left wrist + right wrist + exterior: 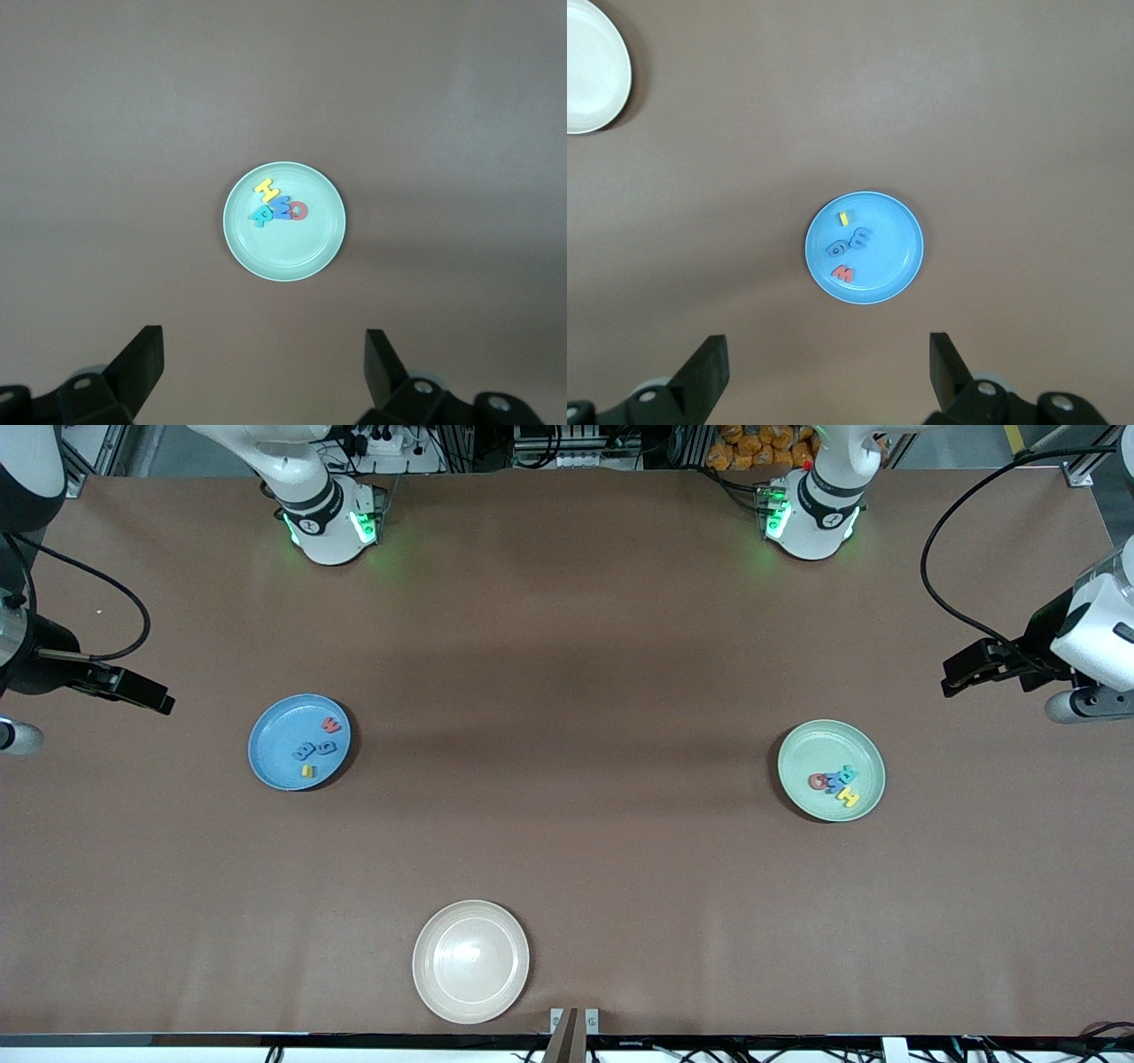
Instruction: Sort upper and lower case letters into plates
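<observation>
The blue plate lies toward the right arm's end of the table. It holds several letters: a red one, two blue ones and a small yellow one. The mint green plate lies toward the left arm's end and holds several letters in a tight cluster of yellow, teal, blue and red. My right gripper hangs open and empty over bare table beside the blue plate. My left gripper hangs open and empty over bare table beside the green plate.
A cream-white round plate with nothing in it sits near the table's edge nearest the front camera. Black cables loop over the table at both ends. Both my arms reach in from opposite ends of the table.
</observation>
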Controlling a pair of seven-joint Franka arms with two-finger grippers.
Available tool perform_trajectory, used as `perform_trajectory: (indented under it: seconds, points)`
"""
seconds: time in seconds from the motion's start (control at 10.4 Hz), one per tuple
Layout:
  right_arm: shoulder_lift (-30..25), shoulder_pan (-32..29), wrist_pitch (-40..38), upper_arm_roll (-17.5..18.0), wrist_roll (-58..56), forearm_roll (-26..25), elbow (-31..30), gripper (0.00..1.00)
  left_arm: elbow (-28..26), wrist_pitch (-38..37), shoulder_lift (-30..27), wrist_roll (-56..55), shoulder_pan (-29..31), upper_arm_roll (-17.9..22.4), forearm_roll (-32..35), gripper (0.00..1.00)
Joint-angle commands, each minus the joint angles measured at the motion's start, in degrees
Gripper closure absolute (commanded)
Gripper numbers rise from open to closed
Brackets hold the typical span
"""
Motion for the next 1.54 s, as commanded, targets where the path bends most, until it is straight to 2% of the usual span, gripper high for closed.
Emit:
perform_trajectory:
  seconds: [0.0, 0.19, 0.96, 1.25, 1.45]
  points:
    - [-1.16, 0.91, 0.70, -3.18, -2.62, 3.41, -1.82, 0.00, -0.24, -0.42, -0.59, -0.91, 0.11, -0.22, -1.34, 0.00]
    - [-1.60, 2.66, 0.61, -5.21, -2.62, 3.42, -2.52, 0.00, -0.24, -0.42, -0.59, -0.82, 0.20, -0.22, -1.34, 0.00]
    - [-2.03, 2.23, -0.44, -4.86, -2.01, 2.63, -2.17, 0.00, -0.15, -0.34, -0.33, -0.82, 0.37, -0.22, -1.16, 0.00]
    - [-6.68, 1.97, -1.14, -5.74, -2.54, 2.63, -4.28, 0.00, -0.15, -0.34, -0.33, -0.82, 0.46, -0.22, -1.16, 0.00]
    - [-7.39, 2.40, -1.23, -5.75, -2.62, 1.93, -5.07, 0.00, -0.07, -0.34, -0.33, -0.82, 0.46, -0.22, -1.25, 0.00]
